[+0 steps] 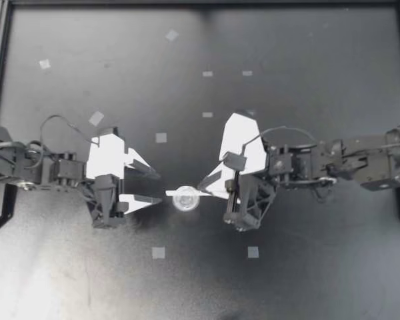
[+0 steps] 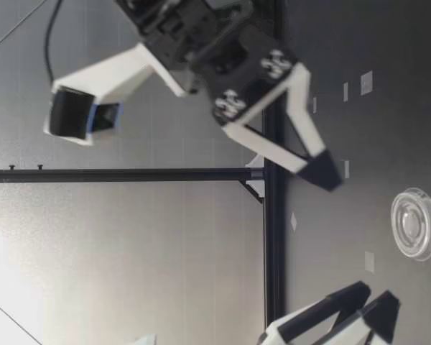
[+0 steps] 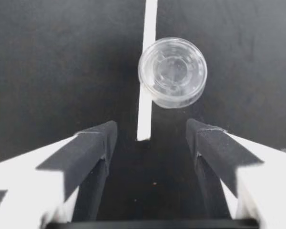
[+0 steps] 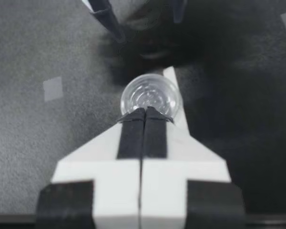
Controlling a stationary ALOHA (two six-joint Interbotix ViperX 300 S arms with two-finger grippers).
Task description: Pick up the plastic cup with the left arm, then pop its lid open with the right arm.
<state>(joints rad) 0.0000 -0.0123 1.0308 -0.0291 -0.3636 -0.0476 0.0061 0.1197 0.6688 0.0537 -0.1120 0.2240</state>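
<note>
A small clear round plastic cup (image 1: 185, 199) rests on the black table, on a thin white strip (image 1: 173, 193). My left gripper (image 1: 159, 187) is open just beside it, empty, with the cup (image 3: 172, 71) a little ahead of its fingers (image 3: 93, 143). My right gripper (image 1: 203, 187) faces it from the other side, shut on nothing. Its closed tip (image 4: 144, 112) hangs over the cup's (image 4: 150, 98) near rim; I cannot tell whether it touches. In the low view the cup (image 2: 413, 224) sits between the shut right gripper (image 2: 327, 172) and the open left gripper (image 2: 370, 302).
Small pale tape squares (image 1: 159, 253) (image 1: 253, 252) (image 1: 161, 137) dot the dark table. Black frame rails (image 1: 0, 67) run along the table's edges. Both arms lie low across the middle, tips facing each other.
</note>
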